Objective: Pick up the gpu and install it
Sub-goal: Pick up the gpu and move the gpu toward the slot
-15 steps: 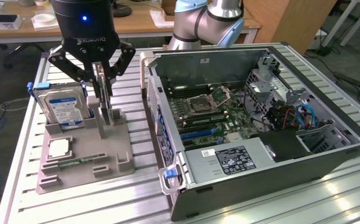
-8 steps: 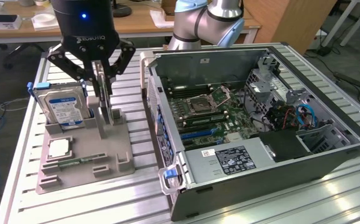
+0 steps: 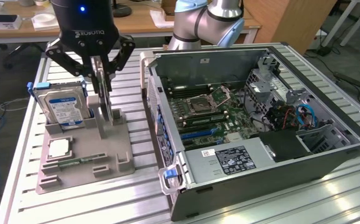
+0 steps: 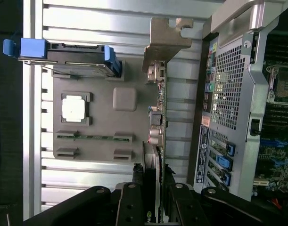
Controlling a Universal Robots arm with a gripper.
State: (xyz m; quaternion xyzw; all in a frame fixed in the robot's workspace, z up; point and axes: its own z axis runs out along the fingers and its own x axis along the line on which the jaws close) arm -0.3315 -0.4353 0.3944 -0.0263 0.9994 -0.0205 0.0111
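Observation:
My gripper hangs over the grey parts holder and is shut on the gpu. The card hangs upright and edge-on below the fingers, with its lower edge down among the holder's upright posts. I cannot tell whether it touches them. In the wrist view the gpu runs as a thin green strip away from the gripper, ending in its silver metal bracket. It lies between the holder and the open computer case.
On the holder stand a silver hard drive with a blue label, a square processor chip and a slim green memory stick. The open case lies to the exterior view's right, showing the motherboard and its blue slots.

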